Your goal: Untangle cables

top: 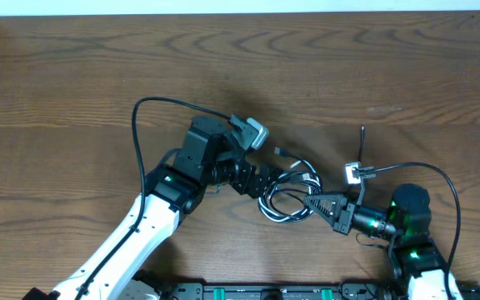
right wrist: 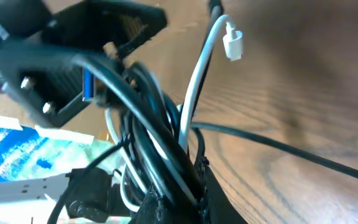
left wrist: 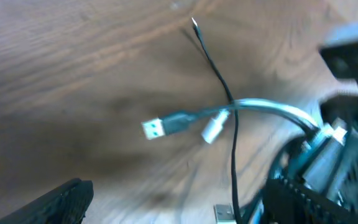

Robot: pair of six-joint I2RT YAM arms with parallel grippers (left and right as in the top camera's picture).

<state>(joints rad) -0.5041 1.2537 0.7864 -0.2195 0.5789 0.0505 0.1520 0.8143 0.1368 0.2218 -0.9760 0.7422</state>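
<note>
Nearest the base, the right gripper [top: 315,202] seems pinched shut on the tangled coil of thin black and white cables [top: 283,202], though that wrist view is crowded. Just beyond, the left gripper [top: 265,180] hovers at the coil's edge, fingers spread wide with nothing clamped. Farther out above the brown wooden table [top: 98,83] are a silvery USB plug [left wrist: 154,128], a small white plug [left wrist: 213,129] and one thin black cord [top: 362,146]. Separation looks barely begun; next the left gripper should close on the coil and the right one let go.
</note>
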